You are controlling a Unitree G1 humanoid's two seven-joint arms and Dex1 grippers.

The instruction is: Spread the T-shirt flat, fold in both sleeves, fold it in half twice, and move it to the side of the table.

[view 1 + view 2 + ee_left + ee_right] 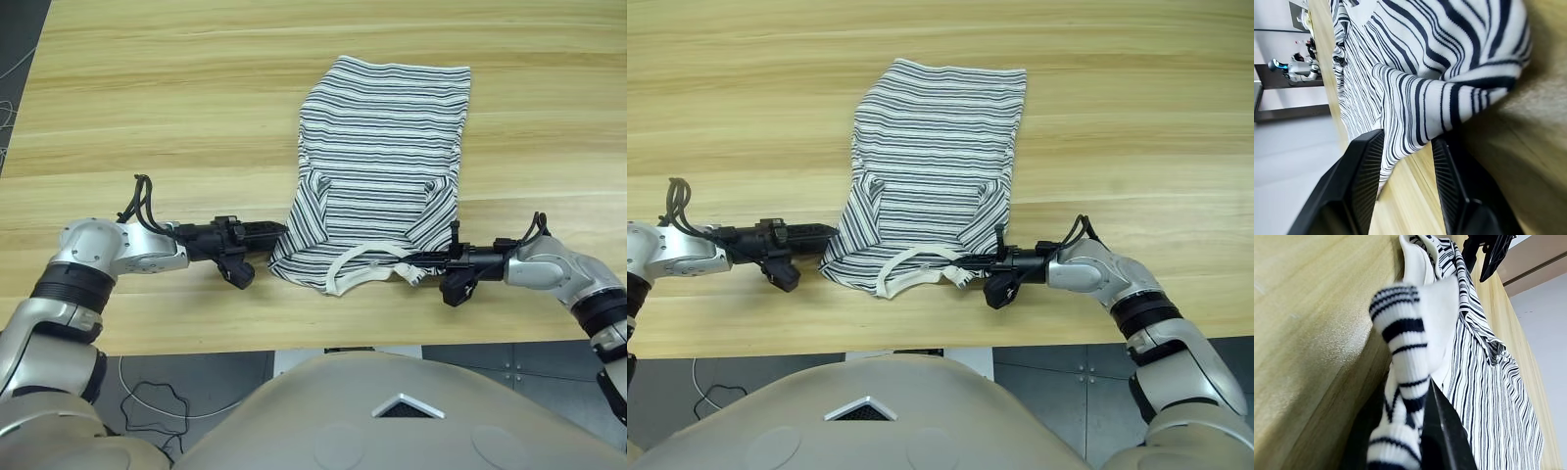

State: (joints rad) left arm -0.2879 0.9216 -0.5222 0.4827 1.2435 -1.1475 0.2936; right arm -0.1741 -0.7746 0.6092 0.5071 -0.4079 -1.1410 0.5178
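The black-and-white striped T-shirt lies on the wooden table, both sleeves folded in over the body and its white collar nearest me. My left gripper lies low on the table at the shirt's near left corner. In the left wrist view a fold of striped cloth sits between its two black fingers, which are part open. My right gripper is at the near right corner beside the collar, shut on a bunched strip of the T-shirt that rises off the wood.
The table's front edge runs a little nearer me than both grippers. Bare wood stretches wide to the left, to the right and beyond the hem. Cables lie on the floor below.
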